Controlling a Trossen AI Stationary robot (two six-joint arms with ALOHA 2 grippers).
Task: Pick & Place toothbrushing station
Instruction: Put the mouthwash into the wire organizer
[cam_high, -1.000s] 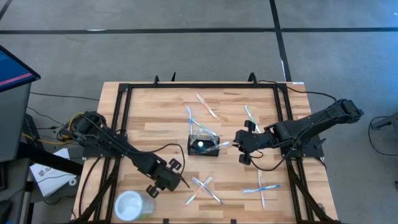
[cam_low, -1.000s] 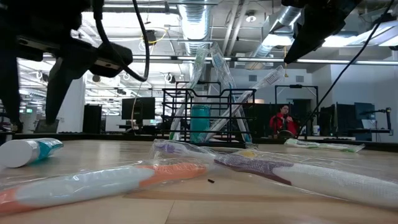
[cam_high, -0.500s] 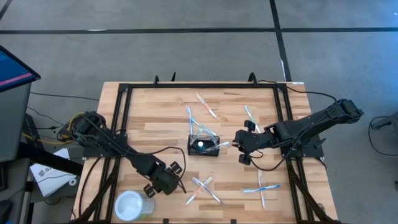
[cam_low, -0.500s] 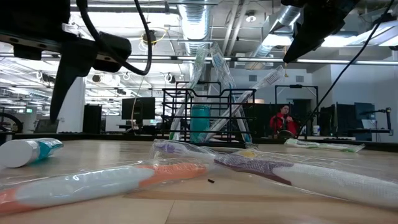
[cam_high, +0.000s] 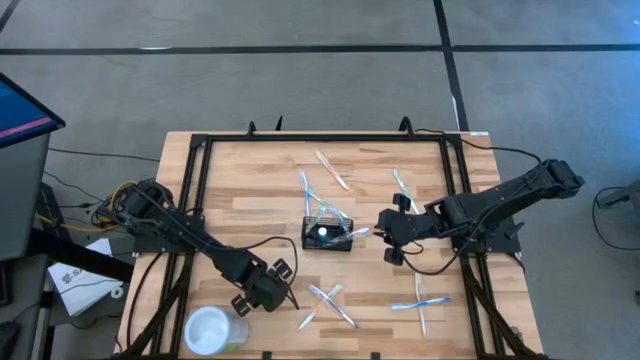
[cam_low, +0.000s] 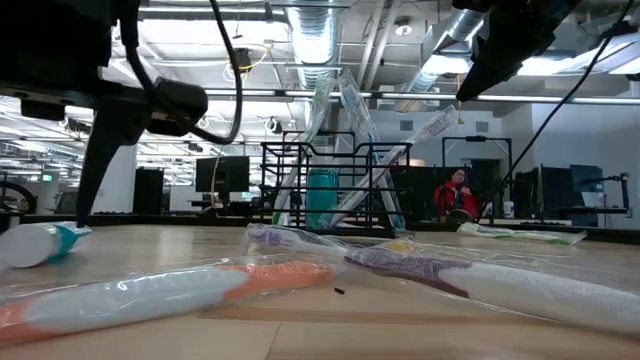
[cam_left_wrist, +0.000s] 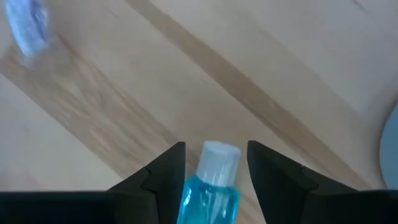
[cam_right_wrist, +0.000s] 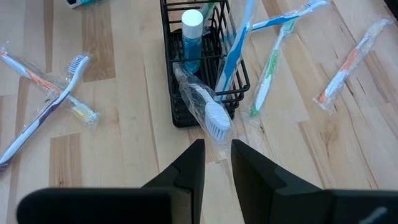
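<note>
Grey concrete floor (cam_high: 300, 90) around the bench, crossed by dark seam lines (cam_high: 445, 40). Blue-screened monitor (cam_high: 20, 120) at far left, cables (cam_high: 75, 205) trailing beside it. Low view: open-plan workshop, exposed silver ducts (cam_low: 310, 30) and strip lights (cam_low: 450, 65) overhead, dark monitors (cam_low: 225, 175) on far desks, a seated person in red (cam_low: 455, 195) on the right.

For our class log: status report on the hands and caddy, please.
Left hand open around a blue tube lying on the table. Right hand empty beside the caddy. Caddy holds a tube and brushes. Wrapped brushes scattered.
</note>
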